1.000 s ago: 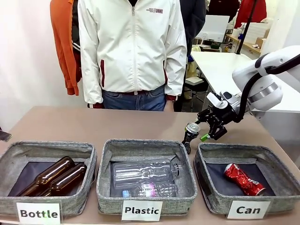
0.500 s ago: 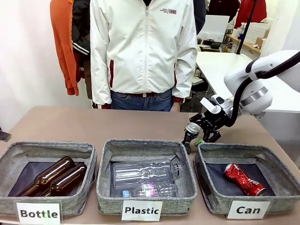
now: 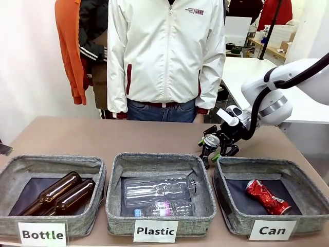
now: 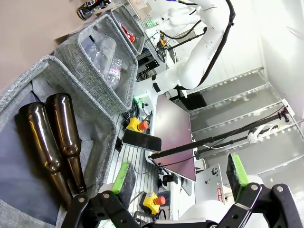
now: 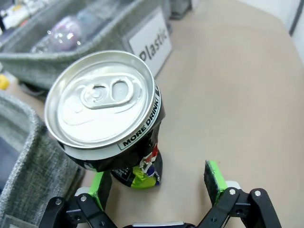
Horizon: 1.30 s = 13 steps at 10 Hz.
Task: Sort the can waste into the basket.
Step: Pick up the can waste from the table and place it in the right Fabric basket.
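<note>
While a red can [image 3: 267, 196] is seen lying in the Can basket [image 3: 226, 202] nearest the camera, a dark silver-topped can [image 3: 208, 147] is stood upright just behind its far-left corner, between the parted fingers of the right gripper [image 3: 216, 150].

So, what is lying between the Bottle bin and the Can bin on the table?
In the front view, the Plastic bin sits between the Bottle bin and the Can bin. Clear plastic bottles lie inside it.
</note>
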Each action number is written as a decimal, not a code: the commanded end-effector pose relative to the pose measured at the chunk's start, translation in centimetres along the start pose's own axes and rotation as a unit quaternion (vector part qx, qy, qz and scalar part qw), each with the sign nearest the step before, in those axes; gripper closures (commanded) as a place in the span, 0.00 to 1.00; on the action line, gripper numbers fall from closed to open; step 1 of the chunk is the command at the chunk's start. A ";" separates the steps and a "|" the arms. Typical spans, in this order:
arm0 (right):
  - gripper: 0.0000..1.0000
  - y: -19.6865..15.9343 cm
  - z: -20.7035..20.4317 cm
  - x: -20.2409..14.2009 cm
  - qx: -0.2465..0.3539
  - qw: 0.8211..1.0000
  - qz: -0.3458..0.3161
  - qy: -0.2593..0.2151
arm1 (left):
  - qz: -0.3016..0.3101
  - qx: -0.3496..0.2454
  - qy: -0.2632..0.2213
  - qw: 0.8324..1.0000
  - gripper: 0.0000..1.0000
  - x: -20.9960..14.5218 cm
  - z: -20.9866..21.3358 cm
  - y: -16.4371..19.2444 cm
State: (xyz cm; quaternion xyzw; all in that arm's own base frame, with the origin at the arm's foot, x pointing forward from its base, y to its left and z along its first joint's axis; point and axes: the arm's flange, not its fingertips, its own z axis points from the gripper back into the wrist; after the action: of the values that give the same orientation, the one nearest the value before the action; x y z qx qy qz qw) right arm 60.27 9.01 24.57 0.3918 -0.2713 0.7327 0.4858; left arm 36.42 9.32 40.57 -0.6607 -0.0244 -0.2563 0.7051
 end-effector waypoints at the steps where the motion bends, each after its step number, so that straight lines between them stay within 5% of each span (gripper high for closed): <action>1: 0.00 -1.2 -0.5 -0.1 0.017 1.000 0.007 -0.017 | -0.003 -0.004 0.000 1.000 0.00 0.0 0.0 -0.3; 10: 0.00 -1.7 -1.3 0.4 0.085 0.991 -0.010 -0.103 | -0.003 -0.004 0.000 1.000 0.00 0.0 0.0 -0.3; 11: 0.57 -1.7 -1.3 0.3 0.097 0.988 -0.013 -0.119 | -0.003 -0.004 0.000 1.000 0.00 0.0 0.0 -0.3; 12: 0.58 -1.8 -1.2 0.2 0.096 0.988 -0.016 -0.124 | -0.003 -0.004 0.000 1.000 0.00 0.0 0.0 -0.3; 13: 1.00 -1.8 -1.2 0.1 0.095 0.987 -0.016 -0.126 | -0.003 -0.004 0.000 1.000 0.00 0.0 0.0 -0.3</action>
State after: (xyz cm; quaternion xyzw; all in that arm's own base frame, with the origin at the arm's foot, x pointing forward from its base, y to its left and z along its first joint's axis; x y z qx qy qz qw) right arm 60.39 10.82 23.53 0.5184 -0.2563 0.7034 0.4133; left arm 36.43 9.32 40.55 -0.6608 -0.0242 -0.2561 0.7051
